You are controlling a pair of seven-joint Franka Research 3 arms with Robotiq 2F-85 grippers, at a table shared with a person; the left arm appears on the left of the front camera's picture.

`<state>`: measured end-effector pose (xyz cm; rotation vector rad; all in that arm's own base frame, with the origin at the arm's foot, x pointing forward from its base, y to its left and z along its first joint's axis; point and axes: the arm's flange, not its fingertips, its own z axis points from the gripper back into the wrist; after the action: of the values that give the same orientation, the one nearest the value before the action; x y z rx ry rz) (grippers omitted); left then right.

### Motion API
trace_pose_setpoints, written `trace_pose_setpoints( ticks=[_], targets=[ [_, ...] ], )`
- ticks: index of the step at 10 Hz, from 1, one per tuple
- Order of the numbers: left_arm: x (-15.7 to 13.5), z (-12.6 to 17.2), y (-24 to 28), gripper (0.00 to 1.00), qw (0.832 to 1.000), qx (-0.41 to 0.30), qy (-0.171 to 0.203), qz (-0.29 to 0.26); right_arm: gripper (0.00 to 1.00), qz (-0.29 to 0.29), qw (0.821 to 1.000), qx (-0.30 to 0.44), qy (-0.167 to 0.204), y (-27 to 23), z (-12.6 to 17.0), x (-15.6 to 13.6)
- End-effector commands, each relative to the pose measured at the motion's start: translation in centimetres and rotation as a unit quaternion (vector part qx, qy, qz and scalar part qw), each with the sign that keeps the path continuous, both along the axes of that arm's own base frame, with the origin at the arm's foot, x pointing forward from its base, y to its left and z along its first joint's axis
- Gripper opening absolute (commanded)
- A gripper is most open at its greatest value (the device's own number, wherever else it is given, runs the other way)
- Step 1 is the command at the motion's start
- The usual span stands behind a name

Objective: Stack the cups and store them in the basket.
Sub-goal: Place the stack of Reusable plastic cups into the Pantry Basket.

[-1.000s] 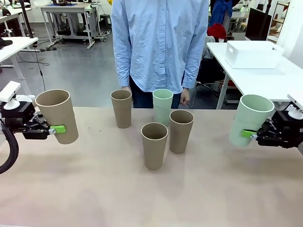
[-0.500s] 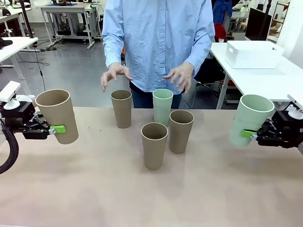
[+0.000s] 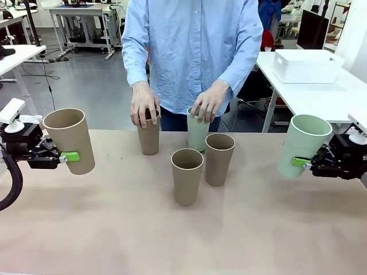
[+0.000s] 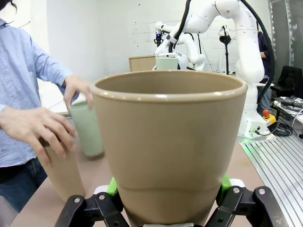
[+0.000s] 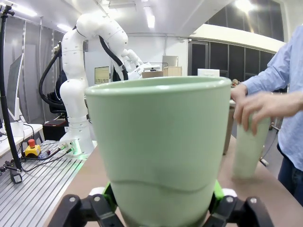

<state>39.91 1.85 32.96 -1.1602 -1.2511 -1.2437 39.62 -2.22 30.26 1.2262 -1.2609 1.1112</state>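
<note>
Behind the light brown table (image 3: pixel 183 240) is a large lab room with a grey floor and several white tables. A person (image 3: pixel 192 51) in a light blue shirt stands at the far side of the brown table, facing the robot. The basket (image 3: pixel 307 67), a white plastic bin, stands on a white side table (image 3: pixel 338 94) at the far right, well apart from all the cups.

Six cups are in the front view. The held tan cup (image 3: pixel 70 140) hangs above the table at the left side, tilted a little, its mouth up. The held green cup (image 3: pixel 303 146) hangs in the same way at the right side. Four cups stand upright on the table near the middle. The far tan cup (image 3: pixel 149 140) and the far green cup (image 3: pixel 198 134) are near the person. The front tan cup (image 3: pixel 187 176) and the middle tan cup (image 3: pixel 219 158) stand just beside each other, closer to the robot.

The left gripper (image 3: pixel 71 156) is clamped on the lower part of the held tan cup, with green pads on both sides. The right gripper (image 3: pixel 298 162) is clamped on the held green cup in the same manner.

One hand (image 3: pixel 143 103) of the person lies on the rim of the far tan cup. The other hand (image 3: pixel 209 102) lies on the top of the far green cup.
</note>
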Motion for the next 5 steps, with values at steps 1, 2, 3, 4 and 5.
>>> trace_pose_setpoints(
  ticks=[1,2,3,4,5],
  targets=[
    [0.01,0.35,-0.05,0.85,1.0,-0.003,-0.002,-0.005,0.84,-0.003,1.0,0.003,-0.005,-0.12,0.33,0.19],
    [0.01,0.35,-0.05,0.85,1.0,-0.003,-0.002,-0.005,0.84,-0.003,1.0,0.003,-0.005,-0.12,0.33,0.19],
    [0.01,0.35,-0.05,0.85,1.0,-0.003,-0.002,-0.005,0.84,-0.003,1.0,0.003,-0.005,-0.12,0.33,0.19],
    [0.01,0.35,-0.05,0.85,1.0,-0.003,-0.002,-0.005,0.84,-0.003,1.0,0.003,-0.005,-0.12,0.33,0.19],
    [0.01,0.35,-0.05,0.85,1.0,-0.003,-0.002,-0.005,0.84,-0.003,1.0,0.003,-0.005,-0.12,0.33,0.19]
  ],
)
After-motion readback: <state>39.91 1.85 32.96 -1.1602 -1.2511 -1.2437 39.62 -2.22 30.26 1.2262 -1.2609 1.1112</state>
